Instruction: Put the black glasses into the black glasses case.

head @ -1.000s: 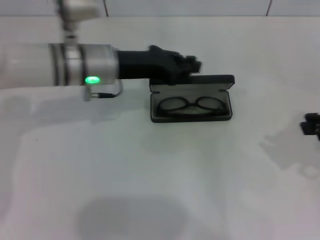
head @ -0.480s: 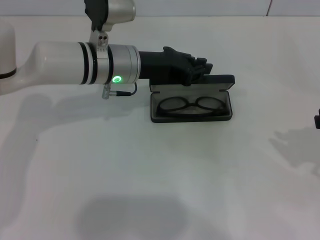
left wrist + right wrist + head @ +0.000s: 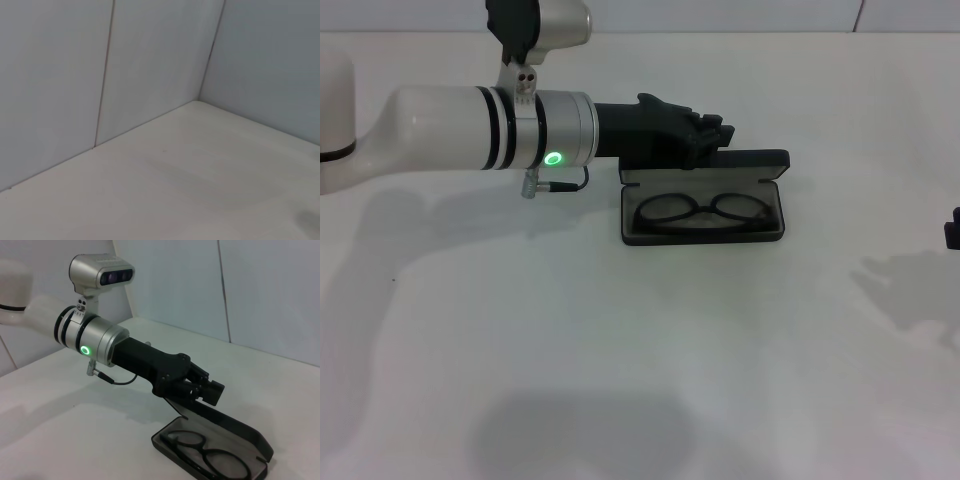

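The black glasses (image 3: 704, 211) lie inside the black glasses case (image 3: 703, 205), which sits open on the white worktop (image 3: 620, 350), a little beyond the middle of our reach. We see the frames flat on the grey lining of the tray, both rounded lenses side by side along its length, the thin black rims filling most of the tray. In the right wrist view the glasses (image 3: 205, 454) rest in the tray in the same way, and the case (image 3: 220, 442) has its lid raised at a slant from the rear hinge.

Our left hand (image 3: 712, 138) reaches in from the left, the arm stretched out level above the worktop, with a green light showing on the silver wrist cuff. The black hand hangs over the lid's back edge. In the right wrist view the left hand (image 3: 207, 388) sits right at the top edge of the raised lid; its fingers are slightly parted, but we cannot tell whether they touch the lid.

Our right hand (image 3: 953, 230) shows only as a dark sliver at the right edge of the head view, well apart from the case, and we cannot tell its state
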